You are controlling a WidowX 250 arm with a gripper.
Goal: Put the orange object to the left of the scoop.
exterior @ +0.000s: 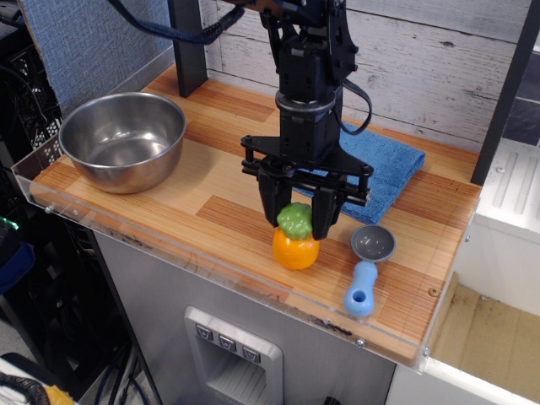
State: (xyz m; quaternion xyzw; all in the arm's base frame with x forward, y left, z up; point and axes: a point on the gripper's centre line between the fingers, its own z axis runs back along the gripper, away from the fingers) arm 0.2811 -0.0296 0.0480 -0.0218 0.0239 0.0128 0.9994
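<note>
The orange object (pixel 295 250), a glossy orange toy fruit with a bumpy green cap, is low over the wooden tabletop or resting on it; I cannot tell which. My gripper (pixel 295 221) comes down from above with its black fingers closed around the green cap. The scoop (pixel 368 263), with a round grey bowl and a light-blue handle with a hole, lies just to the right of the fruit, handle pointing toward the front edge. A small gap separates fruit and scoop.
A large steel bowl (pixel 123 137) stands at the left end of the table. A folded blue cloth (pixel 390 162) lies behind the gripper, partly hidden by it. A clear plastic lip runs along the front edge (pixel 211 266). A dark post (pixel 187 46) stands at the back left.
</note>
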